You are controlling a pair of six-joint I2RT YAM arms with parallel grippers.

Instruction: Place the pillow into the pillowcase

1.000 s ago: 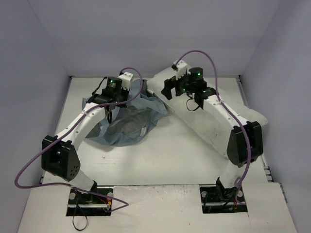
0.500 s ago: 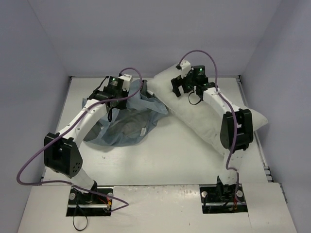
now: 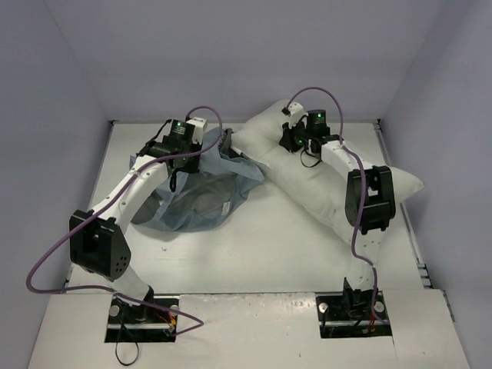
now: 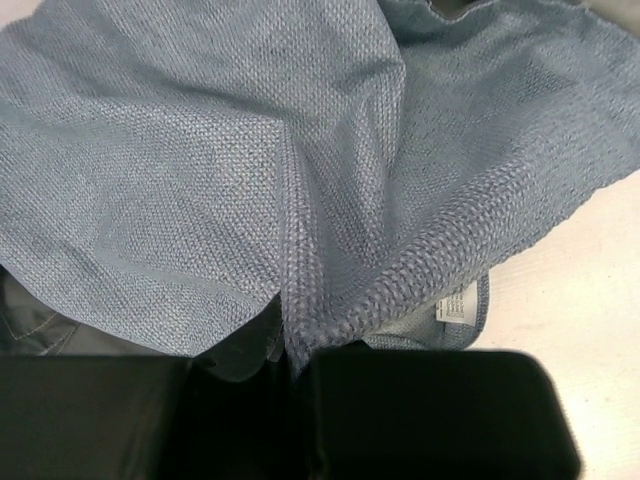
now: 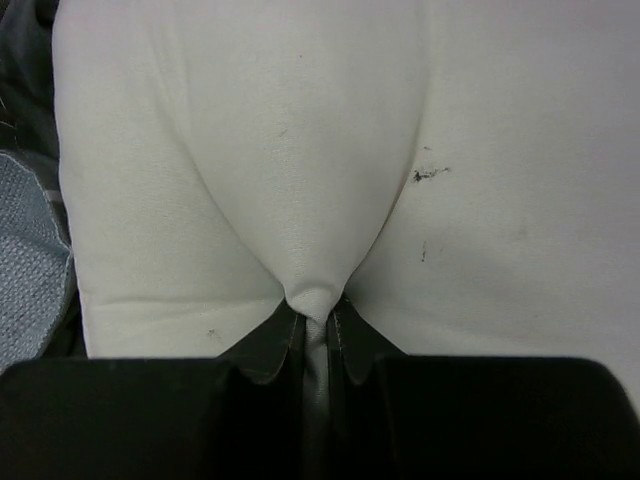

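Pillow (image 3: 311,188), diagonal across the right rear of the bench (image 3: 261,254), just beside the crumpled pillowcase (image 3: 196,200); right fingers (image 5: 338,335) pinch a tuck near its far end, left fingers (image 4: 305,375) clench a pillowcase fold (mouth not evidently open). Advisable: spread the opening before feeding that end in.

Coarse-woven matt cloth of the pillowcase (image 4: 200,150), smooth soft-looking white cloth of the pillow (image 5: 300,150)
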